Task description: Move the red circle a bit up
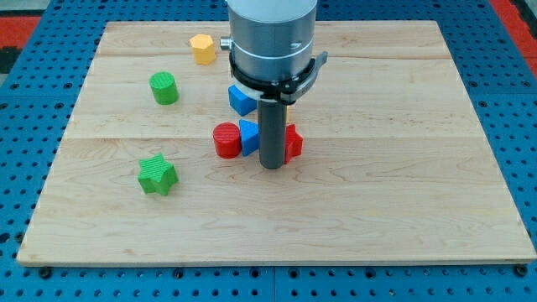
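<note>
The red circle (226,140) sits near the middle of the wooden board (403,193). A blue block (248,137) touches its right side. My tip (273,166) rests on the board just right of that blue block and a little lower than the red circle. A second red block (293,143) peeks out from behind the rod on its right; its shape is partly hidden. Another blue block (242,99) lies above the group, partly under the arm's housing.
A yellow hexagon block (202,49) lies near the view's top. A green cylinder (164,88) is at the upper left. A green star (157,174) is at the lower left. The arm's grey housing (273,38) hides part of the board's top centre.
</note>
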